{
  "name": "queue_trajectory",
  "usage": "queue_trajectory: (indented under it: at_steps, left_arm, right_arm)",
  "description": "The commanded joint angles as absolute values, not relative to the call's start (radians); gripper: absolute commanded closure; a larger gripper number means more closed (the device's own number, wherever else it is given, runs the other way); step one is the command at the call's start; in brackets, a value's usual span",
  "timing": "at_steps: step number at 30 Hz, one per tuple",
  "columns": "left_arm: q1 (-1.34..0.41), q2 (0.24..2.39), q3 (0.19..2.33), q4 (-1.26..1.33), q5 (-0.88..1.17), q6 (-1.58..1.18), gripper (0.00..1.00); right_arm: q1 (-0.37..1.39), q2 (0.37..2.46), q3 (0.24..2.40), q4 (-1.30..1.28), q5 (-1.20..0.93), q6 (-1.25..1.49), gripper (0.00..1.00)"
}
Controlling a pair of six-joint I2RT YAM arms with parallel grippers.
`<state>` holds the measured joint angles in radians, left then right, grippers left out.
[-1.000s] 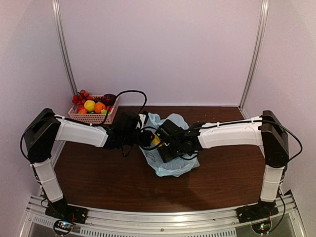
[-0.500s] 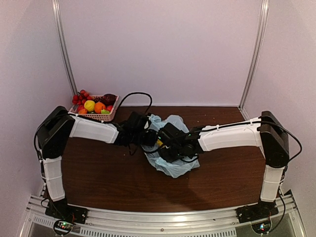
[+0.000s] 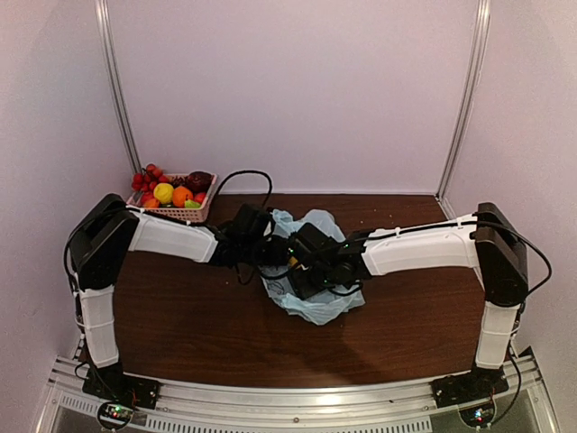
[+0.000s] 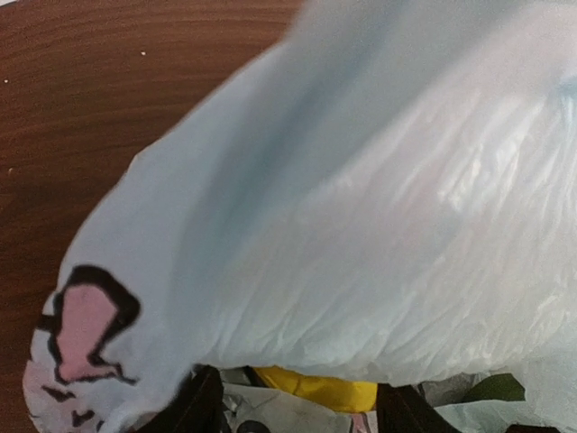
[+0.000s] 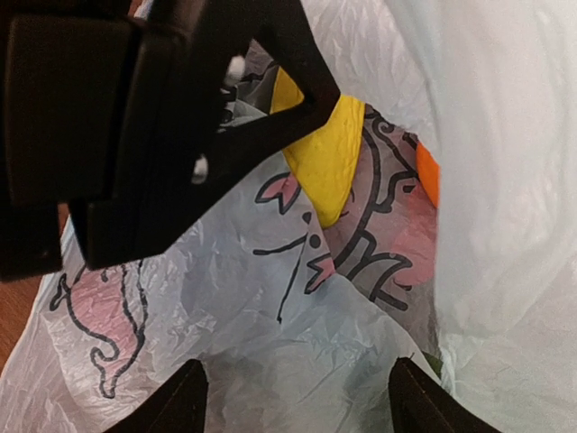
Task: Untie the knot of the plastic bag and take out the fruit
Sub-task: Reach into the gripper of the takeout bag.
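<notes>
— Where was the bag?

— You had the plastic bag (image 3: 315,302) lying crumpled near the middle of the brown desk (image 3: 198,325), with both your arms reaching in over it, one from each side.

— And my jaws?

— Your left jaws stood parted. In the left wrist view the two fingertips (image 4: 203,401) sat apart at the bottom edge, under a hanging fold of pale blue plastic, and a yellow fruit (image 4: 315,390) showed between them. I could not tell whether either tip touched it. Your right jaws were spread wide as well, low over the printed side of the bag, gripping nothing.

— What about the rest of the fruit?

— The yellow fruit lay among the bag's folds, right at the tip of your left jaws. An orange piece (image 5: 427,176) sat just beside it, partly behind plastic. A pink basket (image 3: 171,215) with other fruit (image 3: 167,191) heaped in it stood at the desk's far left corner, well apart from the bag.
</notes>
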<state>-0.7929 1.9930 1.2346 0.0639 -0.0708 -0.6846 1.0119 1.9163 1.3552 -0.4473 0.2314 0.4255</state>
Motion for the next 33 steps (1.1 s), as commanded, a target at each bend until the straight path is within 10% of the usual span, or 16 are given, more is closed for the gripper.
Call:
queue_trajectory:
  at_steps: [1,17,33]
  left_arm:
    - [-0.799,2.046,1.26,0.101,-0.048,-0.721,0.4]
    - [-0.798,2.211,1.426,0.038,-0.096,-0.726,0.29]
    - [-0.799,2.037,1.292,0.134,-0.043,-0.684,0.66]
  right_arm:
    - [1.006,1.883,1.377,-0.439,0.221,0.429,0.29]
    - [1.006,1.827,1.358,-0.432,0.222,0.437,0.26]
    - [1.001,1.659,1.352,-0.441,0.265,0.447,0.24]
